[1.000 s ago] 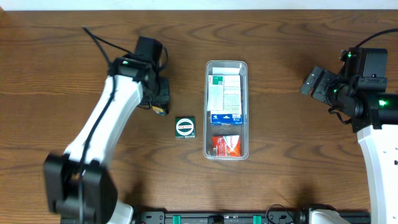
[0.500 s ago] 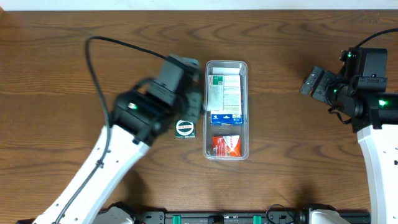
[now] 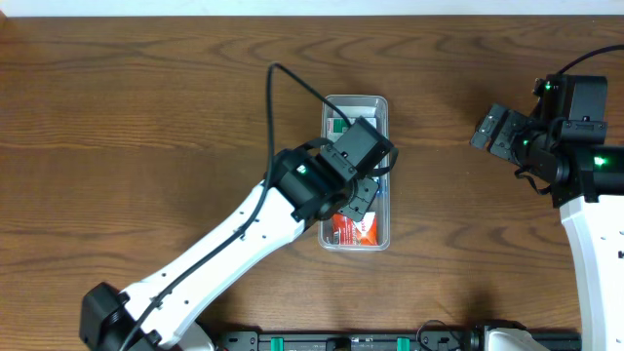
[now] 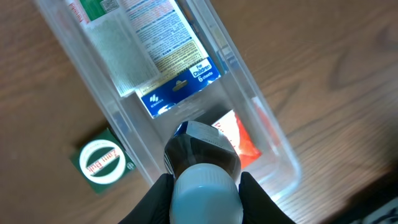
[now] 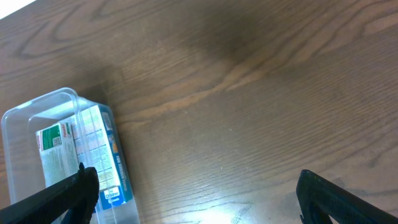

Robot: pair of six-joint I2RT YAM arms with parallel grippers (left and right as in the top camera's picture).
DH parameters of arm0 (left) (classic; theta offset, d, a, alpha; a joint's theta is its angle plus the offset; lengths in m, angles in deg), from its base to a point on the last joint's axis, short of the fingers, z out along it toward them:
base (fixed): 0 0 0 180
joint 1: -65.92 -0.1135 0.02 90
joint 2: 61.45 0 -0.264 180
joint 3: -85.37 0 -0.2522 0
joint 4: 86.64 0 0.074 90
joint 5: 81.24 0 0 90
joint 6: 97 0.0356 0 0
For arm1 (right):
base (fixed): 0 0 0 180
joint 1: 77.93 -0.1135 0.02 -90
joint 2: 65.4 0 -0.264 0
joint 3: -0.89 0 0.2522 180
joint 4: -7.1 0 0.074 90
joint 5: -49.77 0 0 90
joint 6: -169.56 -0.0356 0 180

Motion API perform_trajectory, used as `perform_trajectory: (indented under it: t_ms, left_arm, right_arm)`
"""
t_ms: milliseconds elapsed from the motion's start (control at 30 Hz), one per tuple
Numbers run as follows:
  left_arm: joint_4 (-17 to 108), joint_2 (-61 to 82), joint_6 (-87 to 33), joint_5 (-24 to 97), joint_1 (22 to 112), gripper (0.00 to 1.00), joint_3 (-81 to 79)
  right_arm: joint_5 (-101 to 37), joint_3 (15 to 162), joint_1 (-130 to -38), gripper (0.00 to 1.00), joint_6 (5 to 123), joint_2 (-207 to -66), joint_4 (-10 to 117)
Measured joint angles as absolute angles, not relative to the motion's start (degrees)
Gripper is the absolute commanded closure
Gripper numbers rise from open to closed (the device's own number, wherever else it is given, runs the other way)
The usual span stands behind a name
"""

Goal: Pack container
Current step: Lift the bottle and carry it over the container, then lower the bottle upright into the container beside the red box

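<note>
A small green box (image 4: 102,163) with a round white logo lies flat on the wooden tabletop (image 3: 117,107), just beside the left long wall of the container (image 3: 356,98); in the overhead view the left arm hides it. The left end effector (image 4: 205,186) reaches over the container from the left, its fingers (image 4: 158,196) closed on a small dark bottle (image 4: 202,149) with a pale cap. The bottle is over the near half of the tub, between the blue end of a long white box (image 4: 155,56) and a red packet (image 4: 239,140). Whether the bottle touches anything below cannot be told. The container sits mid-tabletop, its long axis running far to near, with the white box filling the far part and the red packet at the near end. Well to the right, the right end effector (image 3: 485,129) hangs above bare wood, its fingers spread wide with nothing between them.
</note>
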State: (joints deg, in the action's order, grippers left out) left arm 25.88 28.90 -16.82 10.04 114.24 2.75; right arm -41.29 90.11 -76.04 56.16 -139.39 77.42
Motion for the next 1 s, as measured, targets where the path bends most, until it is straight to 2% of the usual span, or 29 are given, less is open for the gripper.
perform_trajectory:
  t_ms: [467,733,1000]
  left_arm:
    - [30.06,29.12,13.74,14.59,114.24,0.77,2.75]
    - [31.11,29.79,18.7,17.04,114.24,0.77,2.75]
    - [31.87,36.59,19.29,18.83,114.24,0.78,2.72]
  right_arm:
    - [-41.29,90.11,-76.04,0.01,56.16,-139.39,77.4]
    - [-41.27,90.11,-76.04,0.01,56.16,-139.39,77.4]
    - [-41.29,90.11,-76.04,0.01,56.16,-139.39,77.42]
